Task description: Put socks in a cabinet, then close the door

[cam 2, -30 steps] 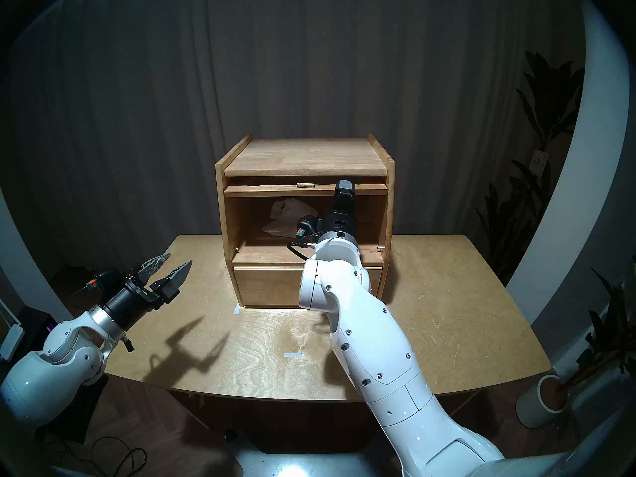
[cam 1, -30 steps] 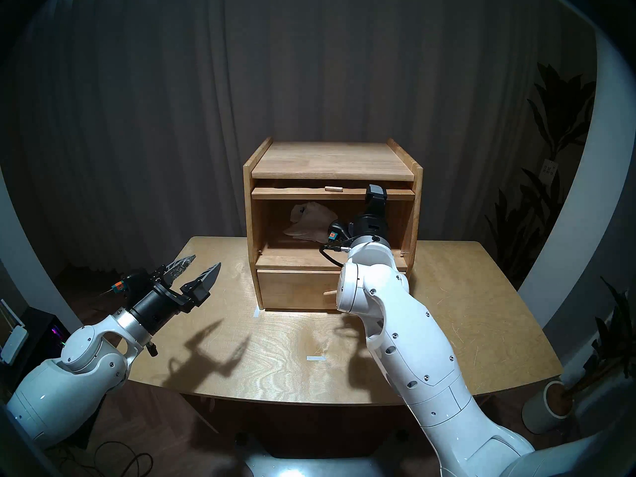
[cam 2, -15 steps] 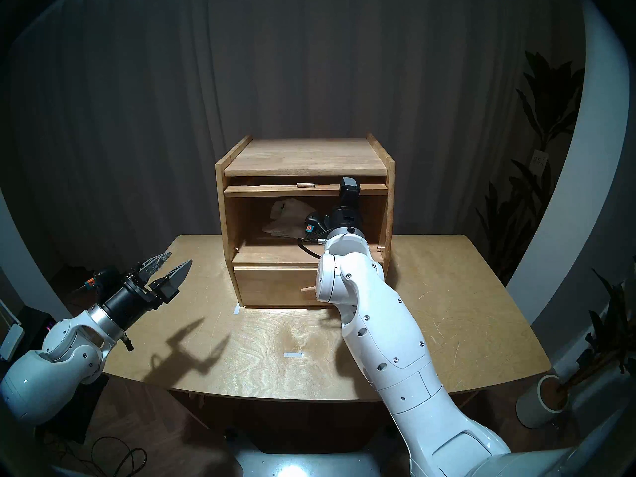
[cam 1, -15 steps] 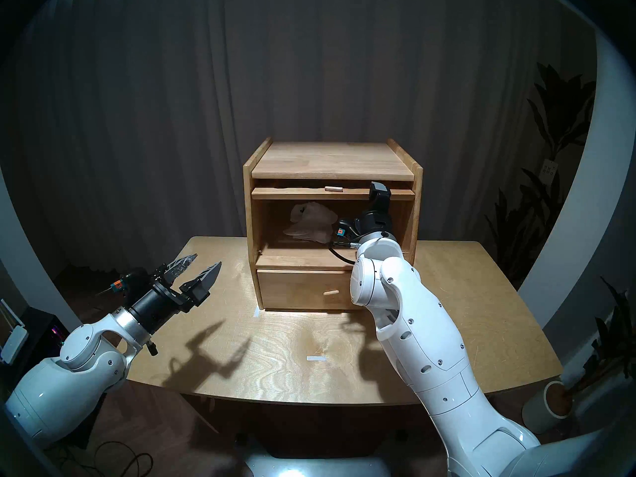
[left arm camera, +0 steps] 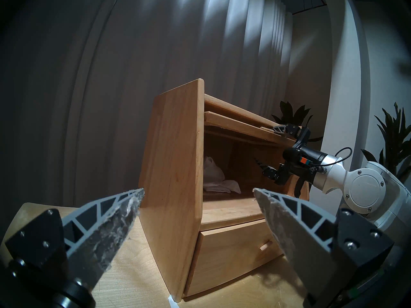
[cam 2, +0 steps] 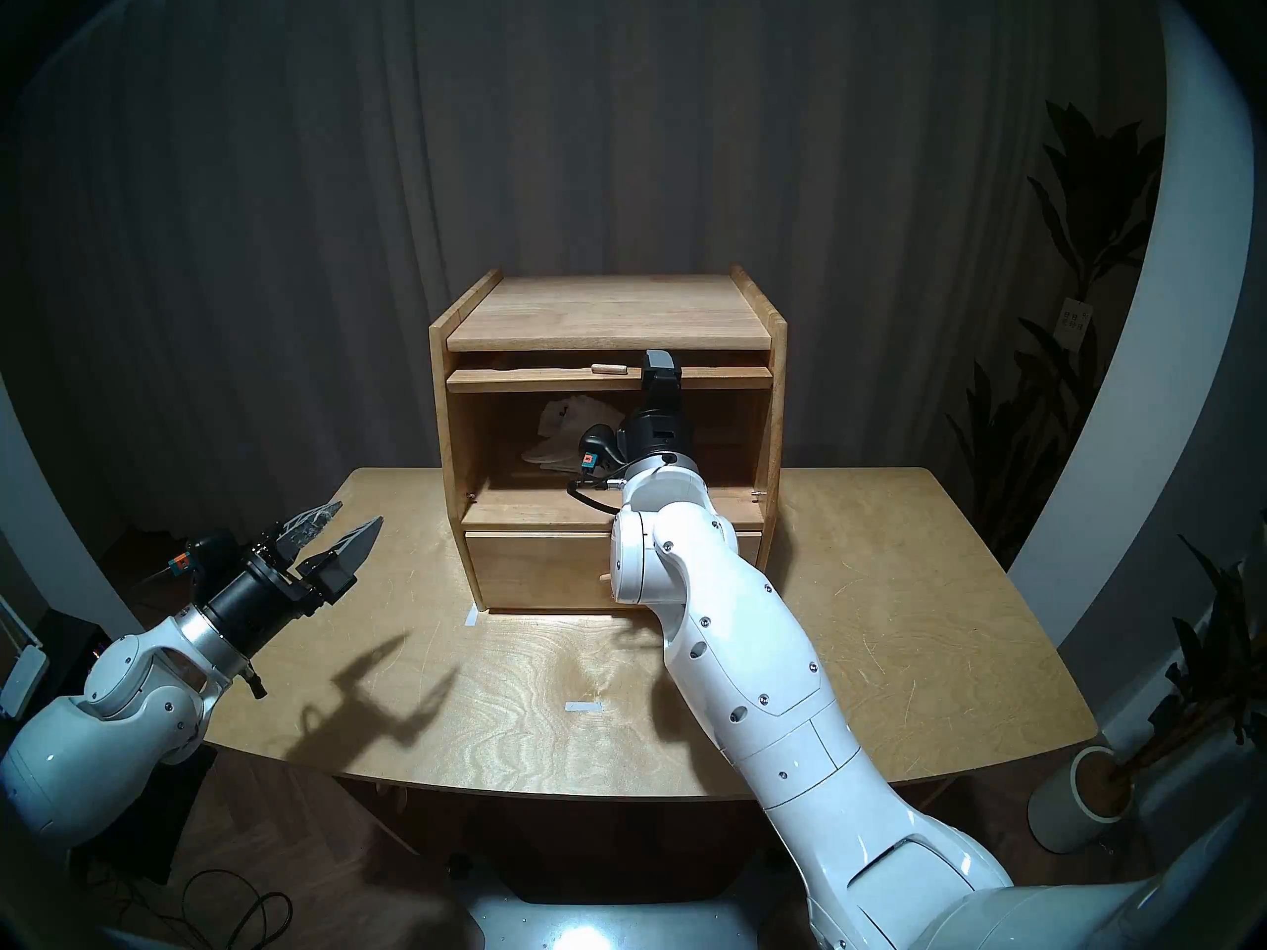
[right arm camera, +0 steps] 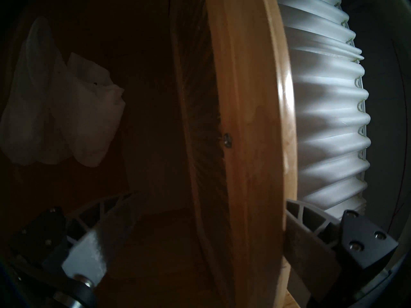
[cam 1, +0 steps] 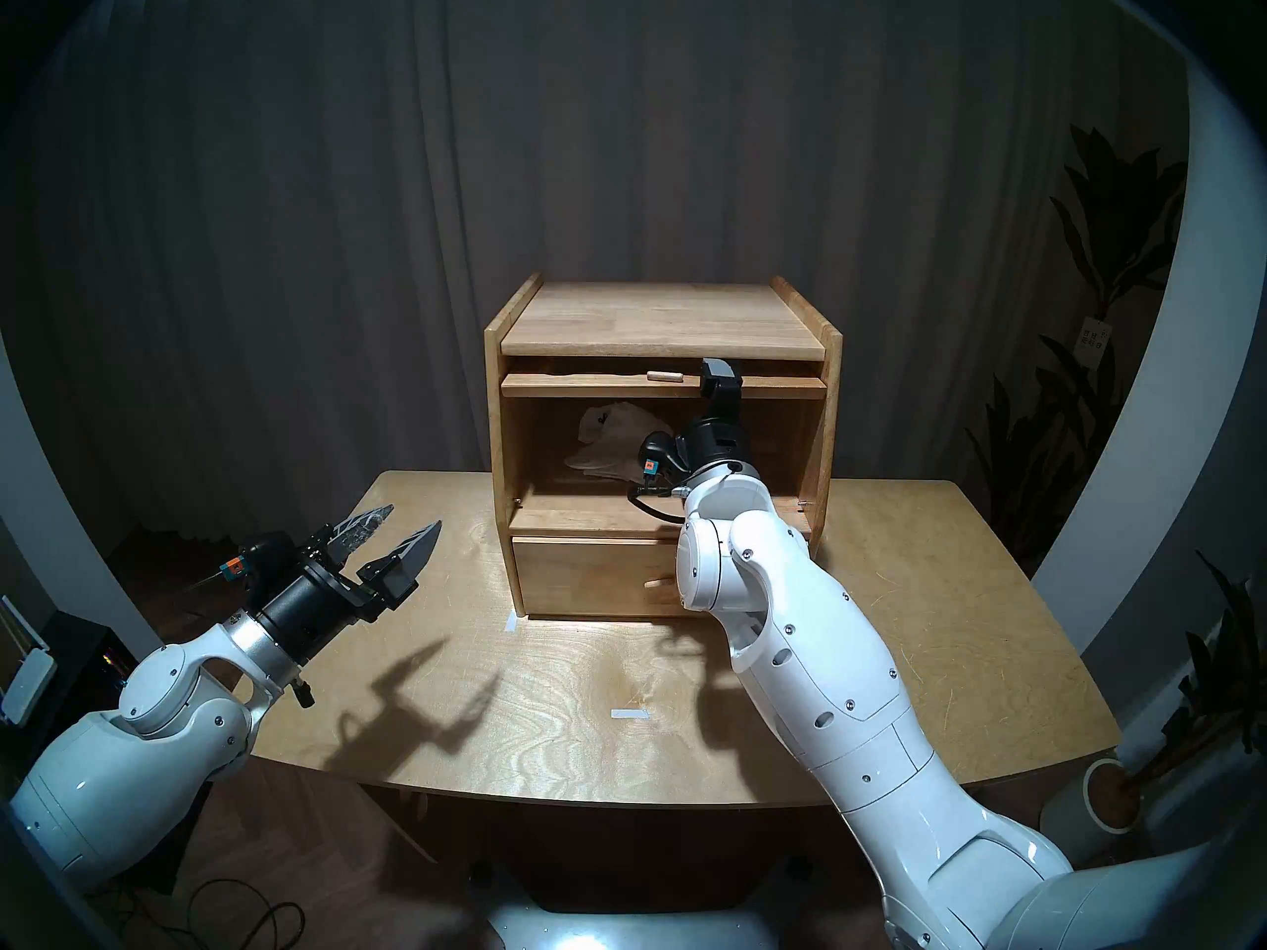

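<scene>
- While the door [cam 1: 661, 384] lies raised, the socks [cam 1: 613, 441] sit crumpled inside the cabinet [cam 1: 661, 318]
- right gripper [left arm camera: 268, 148] fingers wide astride the door edge
- left gripper [cam 1: 391, 537] fingers wide, empty

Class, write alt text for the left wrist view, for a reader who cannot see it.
A wooden cabinet stands on a table, its door lifted up flat under the top, white socks lying inside. The right pincer straddles the door's front edge, jaws open. The left pincer frames the view, open and empty, short of the cabinet.
</scene>
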Controlling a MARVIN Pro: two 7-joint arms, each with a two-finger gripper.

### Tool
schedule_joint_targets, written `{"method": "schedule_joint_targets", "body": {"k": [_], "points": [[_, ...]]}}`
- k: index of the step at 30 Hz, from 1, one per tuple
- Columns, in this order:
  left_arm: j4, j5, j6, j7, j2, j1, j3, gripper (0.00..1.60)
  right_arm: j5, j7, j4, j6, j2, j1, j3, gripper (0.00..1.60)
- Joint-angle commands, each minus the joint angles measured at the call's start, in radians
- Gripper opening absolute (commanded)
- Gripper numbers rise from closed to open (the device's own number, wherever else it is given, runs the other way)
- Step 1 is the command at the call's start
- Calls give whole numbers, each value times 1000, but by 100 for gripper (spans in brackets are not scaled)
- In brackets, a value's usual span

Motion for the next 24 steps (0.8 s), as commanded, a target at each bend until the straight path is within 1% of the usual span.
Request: {"method": "schedule_joint_targets", "body": {"k": [1, 2, 3, 4, 6, 7, 9, 11, 12, 17, 18, 20, 24], "points": [[-6, 3, -8, -1, 3, -5, -14, 160, -17, -76, -114, 19, 12, -86, -21, 160], [-6, 3, -8, -1, 3, -5, -14, 160, -29, -85, -127, 28, 20, -95, -21, 160], [-6, 3, -8, -1, 3, -5, -14, 160, -28, -77, -135, 34, 23, -97, -14, 160], [-6, 3, -8, -1, 3, -4, -14, 160, -15, -70, -149, 37, 22, -102, -1, 160], [-6, 3, -9, -1, 3, -4, -15, 160, -4, -76, -141, 40, 15, -91, 13, 160], [-6, 3, -9, -1, 3, -4, -15, 160, 11, -52, -135, 47, 3, -80, 25, 160], [-6, 2, -9, -1, 4, -4, -14, 160, 26, -33, -111, 52, -14, -50, 44, 160], [-6, 2, -9, -1, 4, -4, -14, 160, 9, -24, -87, 72, -21, -27, 50, 160], [-6, 2, -9, -1, 4, -4, -14, 160, 25, -4, -85, 67, -26, -19, 56, 160], [-6, 2, -9, -1, 4, -4, -14, 160, 31, -3, -45, 62, -38, 18, 53, 160], [-6, 1, -9, -1, 4, -4, -14, 160, 44, 3, -41, 53, -43, 23, 52, 160], [-6, 1, -9, -1, 5, -4, -14, 160, 30, 10, -26, 62, -47, 35, 42, 160], [-6, 1, -9, 0, 5, -4, -14, 160, 42, 34, -6, 57, -51, 46, 36, 160]]}}
